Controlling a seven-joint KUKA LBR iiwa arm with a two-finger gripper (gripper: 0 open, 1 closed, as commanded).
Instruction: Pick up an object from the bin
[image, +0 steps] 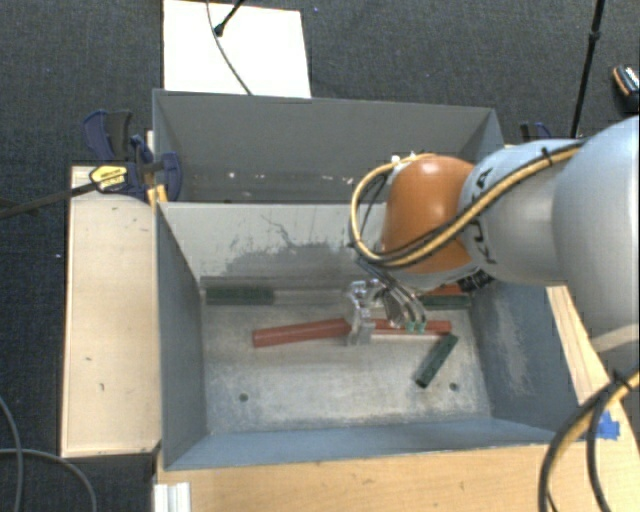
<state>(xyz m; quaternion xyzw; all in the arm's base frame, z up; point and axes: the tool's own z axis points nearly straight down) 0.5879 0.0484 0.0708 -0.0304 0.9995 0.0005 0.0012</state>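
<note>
From above, my gripper (362, 320) sits over the middle part of the long red stick (295, 334) lying across the bin's (180, 330) mid-floor. Open or closed, I cannot tell. I'd centre squarely on it, clear of the dark green block (436, 360) near the right wall.

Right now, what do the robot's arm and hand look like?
The arm is a thick, rounded, pale grey tube. Its wrist wears a glossy orange dome-shaped cover, with yellow and black cables looping round it and running back along the arm. Below the dome sits a small hand of bare silvery metal.
</note>
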